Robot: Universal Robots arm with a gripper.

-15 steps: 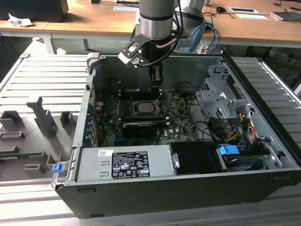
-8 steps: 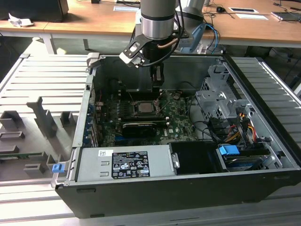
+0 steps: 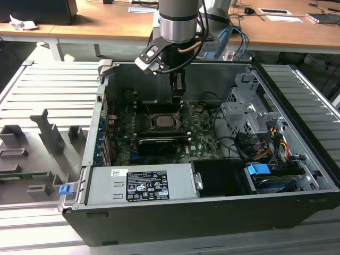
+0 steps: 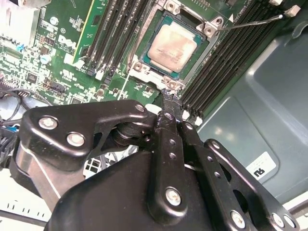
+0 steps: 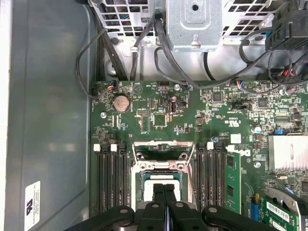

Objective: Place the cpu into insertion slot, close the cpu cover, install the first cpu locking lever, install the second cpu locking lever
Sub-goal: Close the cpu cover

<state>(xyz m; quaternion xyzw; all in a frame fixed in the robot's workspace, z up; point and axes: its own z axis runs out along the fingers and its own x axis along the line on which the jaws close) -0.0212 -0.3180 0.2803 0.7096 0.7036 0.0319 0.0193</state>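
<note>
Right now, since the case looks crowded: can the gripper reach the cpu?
Likely yes. The gripper, fingers shut, hangs close beside the cpu, which lies face up with no cable or other part over it.

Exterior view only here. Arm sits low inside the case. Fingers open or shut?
Observer: Shut, with nothing between the fingers in both wrist views.
Operator: Tip where?
Observer: In the second wrist view, at one corner of the slot; whether it touches, I cannot tell.
Operator: Cpu seated?
Observer: The cpu lies flat inside the slot, pale face up.
</note>
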